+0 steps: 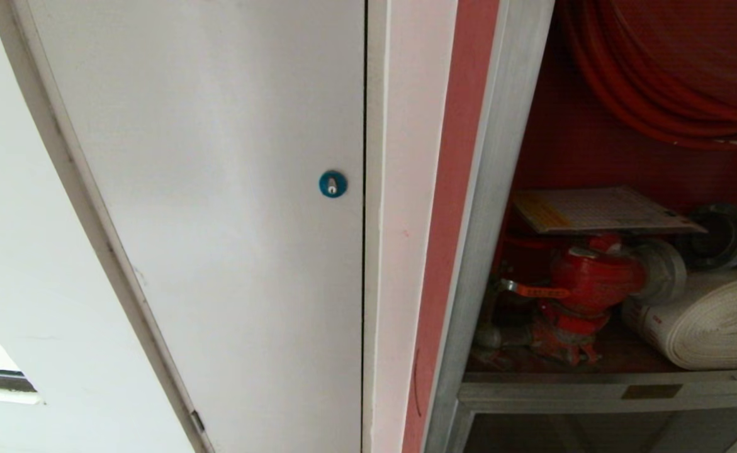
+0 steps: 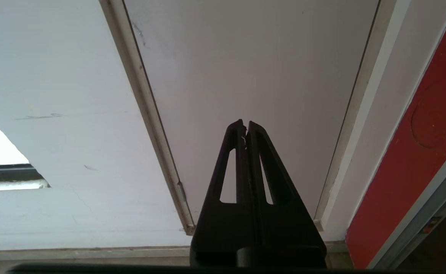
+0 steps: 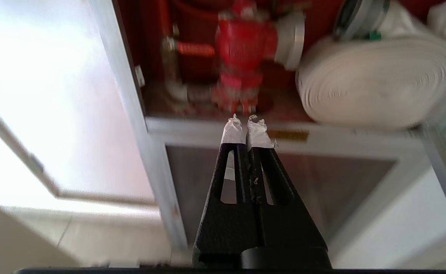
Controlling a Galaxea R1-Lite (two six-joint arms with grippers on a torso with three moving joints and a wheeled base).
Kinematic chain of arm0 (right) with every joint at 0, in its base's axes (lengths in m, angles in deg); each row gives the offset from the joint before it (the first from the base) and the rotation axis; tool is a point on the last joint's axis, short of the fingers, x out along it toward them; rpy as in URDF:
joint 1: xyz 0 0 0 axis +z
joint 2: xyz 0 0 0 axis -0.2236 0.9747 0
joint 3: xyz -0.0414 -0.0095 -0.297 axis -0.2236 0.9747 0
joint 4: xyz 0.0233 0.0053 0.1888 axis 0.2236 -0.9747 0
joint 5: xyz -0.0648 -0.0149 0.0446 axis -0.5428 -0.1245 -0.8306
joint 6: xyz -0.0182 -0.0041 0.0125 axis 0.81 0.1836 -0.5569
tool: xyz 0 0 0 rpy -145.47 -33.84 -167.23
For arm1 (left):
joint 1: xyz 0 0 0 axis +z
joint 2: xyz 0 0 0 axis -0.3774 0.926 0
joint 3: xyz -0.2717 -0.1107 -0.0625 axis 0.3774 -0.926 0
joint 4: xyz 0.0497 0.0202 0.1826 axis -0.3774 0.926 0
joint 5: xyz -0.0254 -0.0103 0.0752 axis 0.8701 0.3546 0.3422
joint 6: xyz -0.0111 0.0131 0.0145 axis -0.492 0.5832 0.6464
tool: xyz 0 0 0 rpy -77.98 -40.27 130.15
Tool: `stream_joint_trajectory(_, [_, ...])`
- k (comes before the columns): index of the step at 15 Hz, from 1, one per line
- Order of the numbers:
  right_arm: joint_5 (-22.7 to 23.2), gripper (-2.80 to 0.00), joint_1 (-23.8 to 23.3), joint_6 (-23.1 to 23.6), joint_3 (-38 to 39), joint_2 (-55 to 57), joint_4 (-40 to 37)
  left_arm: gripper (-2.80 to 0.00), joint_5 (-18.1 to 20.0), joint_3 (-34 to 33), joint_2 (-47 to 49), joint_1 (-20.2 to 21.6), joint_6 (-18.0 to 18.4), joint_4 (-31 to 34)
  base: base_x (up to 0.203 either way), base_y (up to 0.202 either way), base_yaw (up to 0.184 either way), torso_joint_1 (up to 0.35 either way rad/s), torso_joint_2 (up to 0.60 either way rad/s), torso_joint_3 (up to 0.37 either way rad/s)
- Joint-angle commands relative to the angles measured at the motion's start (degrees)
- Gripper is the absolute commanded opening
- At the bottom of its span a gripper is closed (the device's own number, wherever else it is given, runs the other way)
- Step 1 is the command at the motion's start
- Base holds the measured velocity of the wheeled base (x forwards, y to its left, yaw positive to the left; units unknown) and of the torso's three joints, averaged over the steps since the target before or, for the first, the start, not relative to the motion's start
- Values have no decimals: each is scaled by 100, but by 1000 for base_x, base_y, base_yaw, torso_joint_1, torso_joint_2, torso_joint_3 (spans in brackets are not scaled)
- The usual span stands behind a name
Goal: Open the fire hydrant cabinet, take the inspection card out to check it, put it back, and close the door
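Observation:
The fire hydrant cabinet (image 1: 500, 189) stands open, its silver frame and red interior at the right of the head view. Inside, the inspection card (image 1: 601, 211) lies flat on top of the red hydrant valve (image 1: 588, 277), grid side up, its yellow band toward the frame. The door's silver edge shows at the right of the right wrist view. My right gripper (image 3: 246, 121) is shut and empty. Its taped tips point at the cabinet's lower silver rail (image 3: 192, 129), just below the valve (image 3: 245, 45). My left gripper (image 2: 245, 123) is shut and empty, facing the white panel. Neither gripper shows in the head view.
A white panel (image 1: 217, 189) with a blue round lock (image 1: 332, 184) fills the left. In the cabinet a rolled white hose (image 1: 714, 321) lies right of the valve and a red hose coil (image 1: 658, 94) hangs above. A smaller dark panel (image 3: 322, 179) sits below the rail.

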Motion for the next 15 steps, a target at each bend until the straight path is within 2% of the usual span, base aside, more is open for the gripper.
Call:
stream_joint_trajectory(1, [9, -280, 9, -1, 626, -626, 497, -280, 0, -1, -1, 3, 1, 0, 0, 0, 0, 0, 0, 0])
stream_joint_trajectory(5, [-33, -280, 7, -29, 2498, -1445, 2524, -280, 0, -1, -1, 1, -7, 0, 0, 0, 0, 0, 0, 0])
stream_joint_trajectory(8, [-191, -280, 6, -130, 3888, -1529, 4087, -280, 0, -1, -1, 6, -7, 0, 0, 0, 0, 0, 0, 0])
stream_joint_trajectory(11, [-233, -280, 6, -8, 5296, -1547, 5621, -280, 0, -1, -1, -3, -7, 0, 0, 0, 0, 0, 0, 0])
stream_joint_trajectory(13, [-236, -280, 6, 125, 5884, -1552, 6160, -280, 0, -1, -1, 6, 1, 0, 0, 0, 0, 0, 0, 0])
stream_joint_trajectory(15, [-136, -280, 6, 97, 5939, -1553, 6077, -280, 0, -1, -1, 0, -7, 0, 0, 0, 0, 0, 0, 0])
